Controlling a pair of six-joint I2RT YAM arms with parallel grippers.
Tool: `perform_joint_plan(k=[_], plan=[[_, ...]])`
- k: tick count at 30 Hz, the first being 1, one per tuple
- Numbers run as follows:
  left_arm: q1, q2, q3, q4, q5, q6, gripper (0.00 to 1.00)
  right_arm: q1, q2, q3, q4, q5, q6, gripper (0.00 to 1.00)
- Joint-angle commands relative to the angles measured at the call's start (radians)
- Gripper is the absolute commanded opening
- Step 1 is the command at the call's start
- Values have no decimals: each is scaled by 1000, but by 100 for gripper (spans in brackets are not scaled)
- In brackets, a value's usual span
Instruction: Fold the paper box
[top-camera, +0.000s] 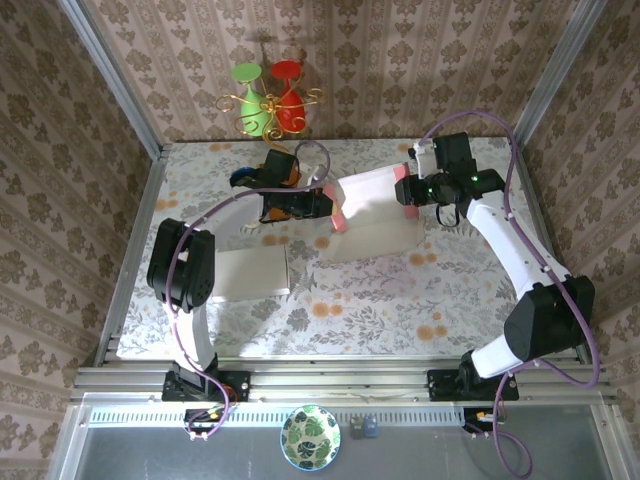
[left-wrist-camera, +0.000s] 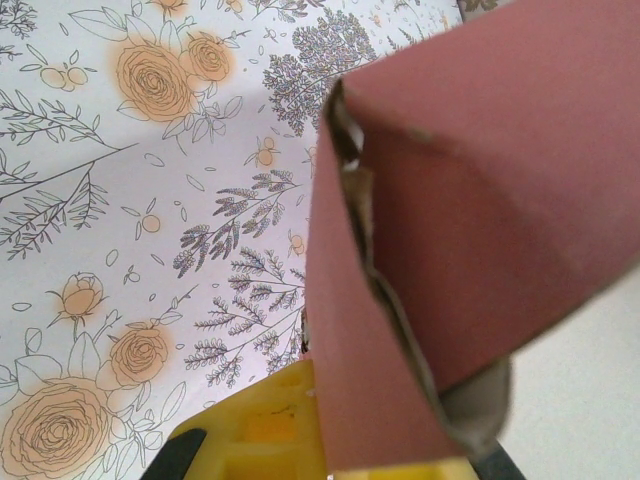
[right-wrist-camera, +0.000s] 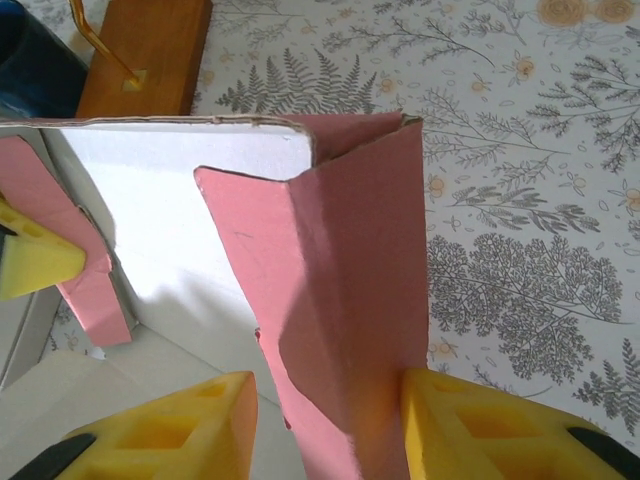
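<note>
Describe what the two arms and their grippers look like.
The left arm and right arm share white links between bulky black joints, each trailed by a looping purple cable. The left fingers and right fingers are blocky yellow. A green light glows on the right arm.

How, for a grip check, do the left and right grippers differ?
The left gripper is shut on a pink flap of the paper box; the right gripper stands open astride another. The left gripper pinches both faces; the right gripper touches with one finger. Both have yellow fingers.
</note>
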Motion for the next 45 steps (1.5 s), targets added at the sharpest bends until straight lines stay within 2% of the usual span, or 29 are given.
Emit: perform_joint_plan(k=[1,6,12,19,25,35,39,45], plan=[[-9,-24,38,5,44,17,0,21,29,38,-56,42,4,43],[-10,-22,43,-7,39,23,0,41,48,63,-75,116,1,42],[-16,-15,57,-27,23,23,0,63,74,86,-95,232,33,16],[-25,-10,74,-45,11,8,0,91,88,101,-112,368,73,1],[-41,-7,112,-98,-37,-6,0,132,113,129,-155,545,115,0],[-104,28,223,-286,-250,-10,0,211,234,216,-354,909,251,0],[-119,40,241,-305,-253,-19,0,225,256,245,-402,953,254,0],[-134,53,242,-299,-255,-39,0,232,242,223,-369,898,238,0]])
